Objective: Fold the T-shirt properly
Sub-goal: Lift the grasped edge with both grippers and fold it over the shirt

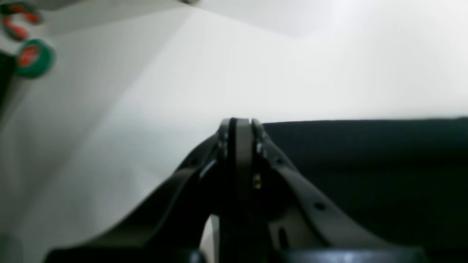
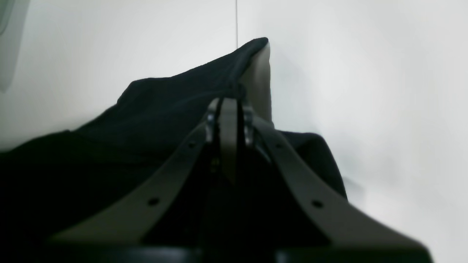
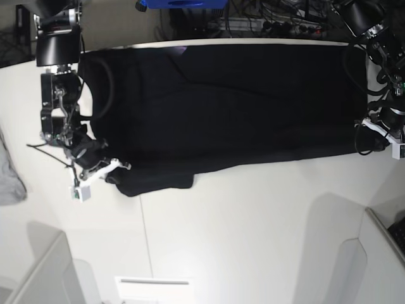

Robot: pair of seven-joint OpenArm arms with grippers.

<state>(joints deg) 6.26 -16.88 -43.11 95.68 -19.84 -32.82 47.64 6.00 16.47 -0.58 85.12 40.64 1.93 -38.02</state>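
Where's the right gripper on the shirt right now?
In the base view the right gripper is at the table's left side, shut on the T-shirt at its near-left corner, just above the sleeve.

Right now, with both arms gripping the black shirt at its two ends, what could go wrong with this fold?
1. The right tool pinches only a thin bit of the T-shirt near the sleeve; the cloth could slip out when pulled.
2. The sleeve lies bunched below the body and might get folded in crooked.
3. The left tool sits right at the hem edge, so its hold may be shallow.
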